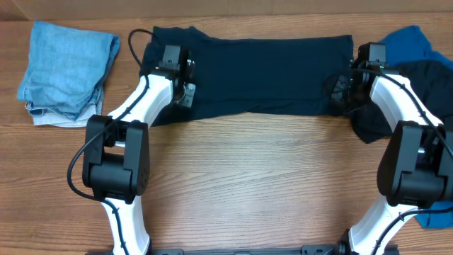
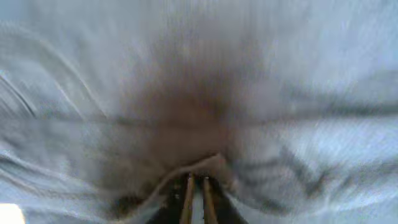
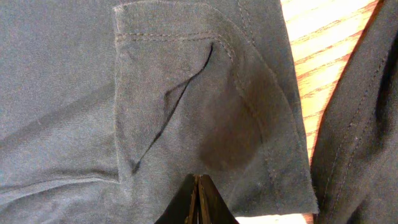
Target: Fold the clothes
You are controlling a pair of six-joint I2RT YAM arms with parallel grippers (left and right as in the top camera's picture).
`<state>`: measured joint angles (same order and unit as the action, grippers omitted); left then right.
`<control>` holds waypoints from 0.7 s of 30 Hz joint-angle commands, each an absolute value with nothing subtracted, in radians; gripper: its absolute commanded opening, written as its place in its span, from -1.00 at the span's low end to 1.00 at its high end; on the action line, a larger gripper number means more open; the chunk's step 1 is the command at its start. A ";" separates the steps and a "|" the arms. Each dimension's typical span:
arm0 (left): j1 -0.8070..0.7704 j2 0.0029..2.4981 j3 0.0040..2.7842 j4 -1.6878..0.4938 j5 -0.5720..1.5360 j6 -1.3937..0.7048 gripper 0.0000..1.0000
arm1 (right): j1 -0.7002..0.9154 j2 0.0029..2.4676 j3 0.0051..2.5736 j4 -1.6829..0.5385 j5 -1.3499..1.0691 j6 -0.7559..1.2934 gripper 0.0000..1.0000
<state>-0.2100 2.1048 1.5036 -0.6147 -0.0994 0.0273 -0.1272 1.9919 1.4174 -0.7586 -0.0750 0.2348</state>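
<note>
A dark navy shirt (image 1: 262, 71) lies spread across the far middle of the table. My left gripper (image 1: 185, 91) is over its left part. In the blurred left wrist view its fingers (image 2: 196, 185) are closed, with a raised ridge of the shirt's fabric (image 2: 205, 163) at their tips. My right gripper (image 1: 340, 92) is at the shirt's right end. In the right wrist view its fingers (image 3: 199, 184) are shut together, tips on the flat sleeve (image 3: 205, 93), with no fabric visibly pinched. Another dark garment (image 1: 417, 88) and a bright blue one (image 1: 410, 41) lie at the right.
A folded stack of pale light-blue garments (image 1: 67, 71) sits at the far left. More bright blue fabric (image 1: 439, 216) shows at the right edge behind my right arm. Bare wooden table (image 1: 255, 184) fills the near half. A strip of table (image 3: 317, 37) shows between parts of the two dark garments.
</note>
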 commanded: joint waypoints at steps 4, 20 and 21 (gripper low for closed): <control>-0.216 2.120 1.544 -0.579 -0.112 0.078 0.02 | -0.123 2.006 1.413 -0.753 -0.080 0.227 -0.92; -0.218 2.122 1.566 -0.735 0.015 0.543 0.14 | -0.123 2.006 1.413 -0.744 -0.080 0.227 -0.92; -0.217 2.122 1.565 -0.731 0.016 0.543 0.22 | -0.123 2.006 1.413 -0.744 -0.080 0.227 -0.92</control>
